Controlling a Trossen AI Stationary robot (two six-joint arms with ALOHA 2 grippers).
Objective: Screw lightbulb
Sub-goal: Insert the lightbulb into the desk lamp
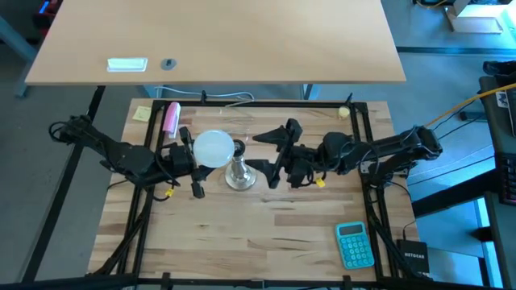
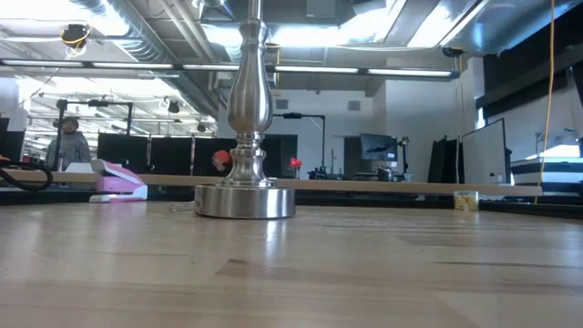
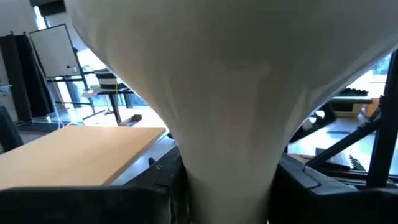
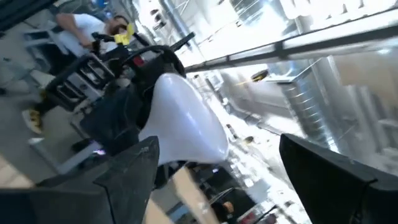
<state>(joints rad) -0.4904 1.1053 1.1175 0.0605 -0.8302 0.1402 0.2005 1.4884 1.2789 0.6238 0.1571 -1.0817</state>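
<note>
lightbulb: 1 | socket stand: 1 | calculator: 1 | pink stapler: 1 | arms: 2

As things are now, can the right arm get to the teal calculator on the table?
Probably yes. The right gripper is open and holds nothing, beside the metal stand. The calculator lies alone on bare wood, on the right arm's own side. The left gripper, shut on the lightbulb, is elsewhere.

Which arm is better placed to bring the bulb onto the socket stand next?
Left, most likely. The left gripper already holds the lightbulb by its narrow neck, right beside the socket stand. The right gripper is on the stand's other side, jaws open and empty, so it could at most steady the stand.
</note>
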